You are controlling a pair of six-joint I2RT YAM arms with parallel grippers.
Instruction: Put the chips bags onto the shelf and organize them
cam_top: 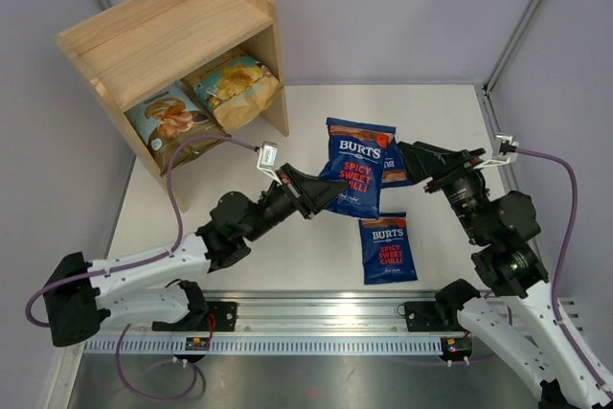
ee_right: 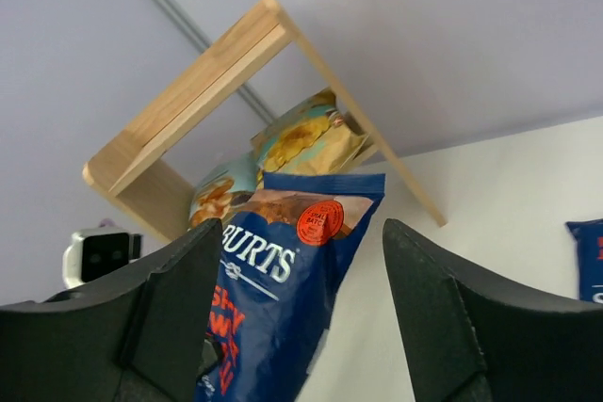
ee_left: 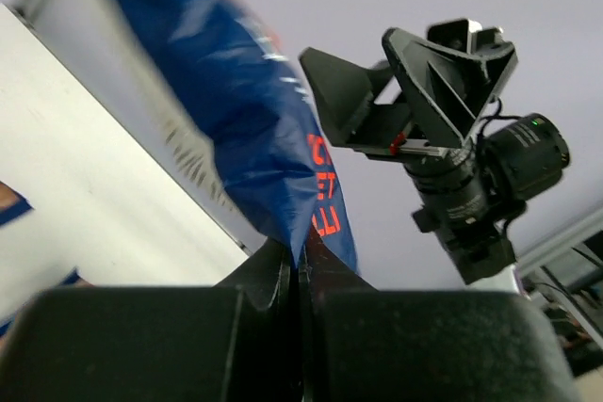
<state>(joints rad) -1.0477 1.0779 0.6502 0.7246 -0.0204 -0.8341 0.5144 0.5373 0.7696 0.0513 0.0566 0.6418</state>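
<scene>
shelf (cam_top: 163,31), lower tier holds pale-blue bag (cam_top: 170,122), tan bag (cam_top: 235,88)

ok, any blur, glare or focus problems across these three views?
Top external: evenly lit and sharp, with soft shadows only; the held Burts bag is legible. Left wrist: that bag is smeared toward its top, while the right gripper behind it is crisp; the left gripper is dark and featureless. Right wrist: the bag print and shelf are sharp, the gripper itself dark and soft.

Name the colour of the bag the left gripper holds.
The bag is dark blue with white and red lettering; clearest in top external view.
</scene>
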